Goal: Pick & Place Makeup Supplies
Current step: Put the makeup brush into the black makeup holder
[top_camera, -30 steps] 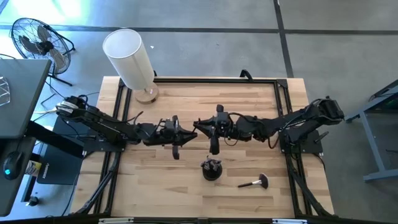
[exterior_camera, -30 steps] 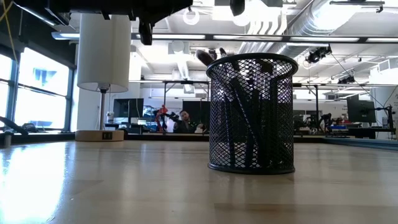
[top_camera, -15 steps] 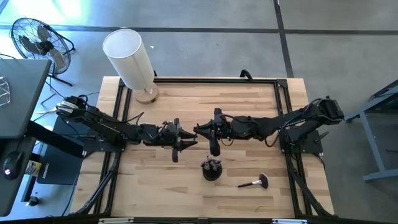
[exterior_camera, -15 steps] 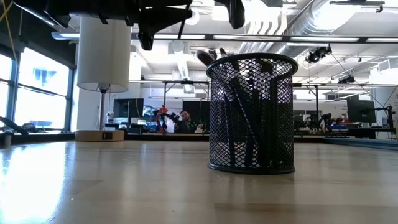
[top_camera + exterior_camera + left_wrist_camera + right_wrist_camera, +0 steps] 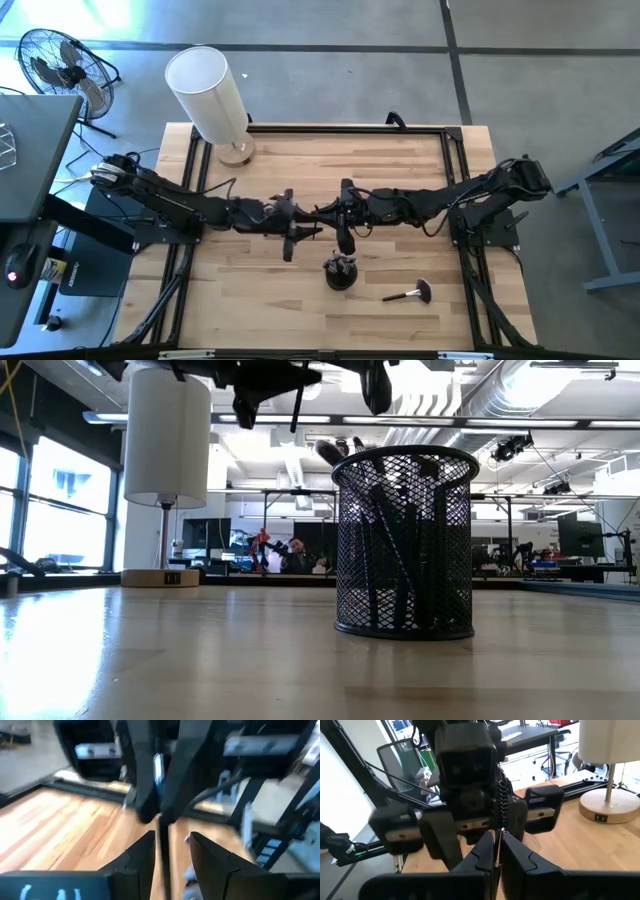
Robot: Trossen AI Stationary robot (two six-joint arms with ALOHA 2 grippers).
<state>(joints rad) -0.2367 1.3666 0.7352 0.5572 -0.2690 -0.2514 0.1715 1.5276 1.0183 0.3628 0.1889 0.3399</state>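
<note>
Both arms meet above the table's middle. My right gripper (image 5: 336,214) (image 5: 496,844) is shut on a slim dark makeup brush (image 5: 162,855). My left gripper (image 5: 300,222) (image 5: 170,839) faces it, open, one finger on either side of the brush handle without plainly touching it. In the low view the brush (image 5: 297,405) shows as a thin stick hanging under the grippers. A black mesh cup (image 5: 340,272) (image 5: 405,540) stands on the table near them with several brushes upright inside. One brush with a reddish-brown fluffy head (image 5: 408,294) lies flat on the table. My right gripper pinches the slim brush handle between its two fingertips (image 5: 487,851), at the handle's end (image 5: 160,819) as seen from the left wrist. It comes roughly level from the table's right side. The brush is lifted clear of the table and reaches between the left fingers.
A tall white cylinder lamp (image 5: 210,95) stands on its wooden base at the far left corner. A black frame (image 5: 345,128) runs along the table's edges. The mesh cup sits just on the near side of the grippers. A fan (image 5: 60,65) stands off the table.
My left gripper has opened partway, barely moving from its place. My right gripper has come down a little. In the low view the thin brush, unseen a second ago, now hangs between the two grippers.
</note>
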